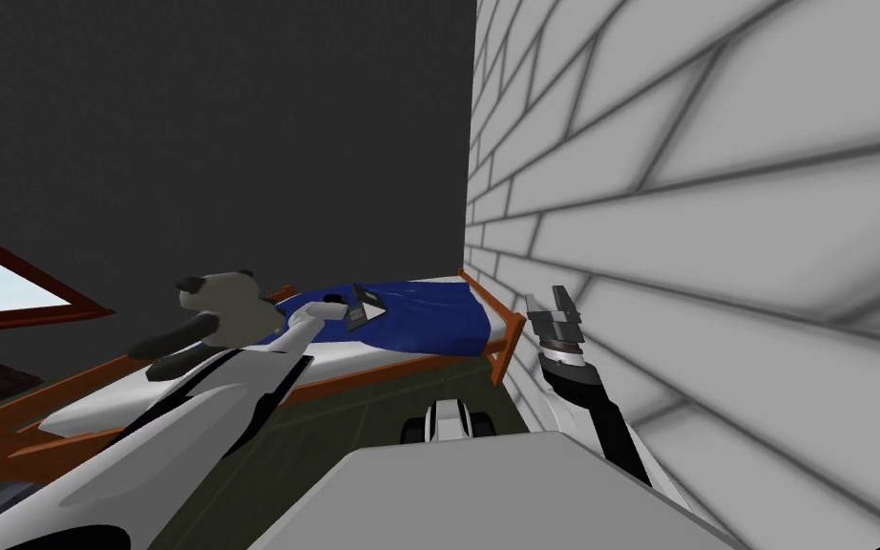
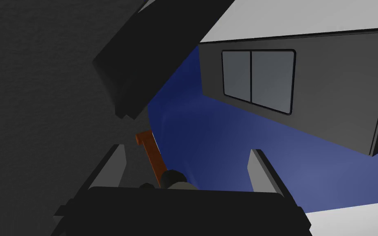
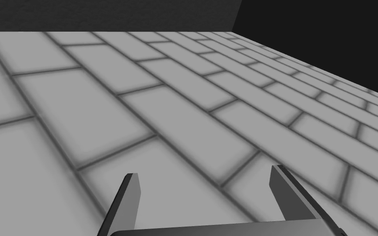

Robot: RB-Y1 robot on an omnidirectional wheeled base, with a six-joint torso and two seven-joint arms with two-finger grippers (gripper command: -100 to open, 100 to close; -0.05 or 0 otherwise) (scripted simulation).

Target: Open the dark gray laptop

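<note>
The dark grey laptop (image 1: 372,297) lies on the blue blanket (image 1: 429,320) of a bed, its lid partly raised. In the left wrist view its grey base (image 2: 331,94) with a touchpad (image 2: 258,80) is close ahead, and the dark lid (image 2: 143,57) stands tilted up beside it. My left gripper (image 1: 348,312) reaches over the bed to the laptop. It is open (image 2: 188,164), with nothing between its fingers and blanket and bed frame behind them. My right gripper (image 1: 553,307) is raised beside the brick wall, open (image 3: 204,184).
The bed has an orange frame (image 1: 500,339) and a white mattress (image 1: 352,358). A black and white plush toy (image 1: 214,310) lies on it by my left forearm. A grey brick wall (image 1: 715,239) runs close along my right; a dark wall (image 1: 238,143) stands behind the bed.
</note>
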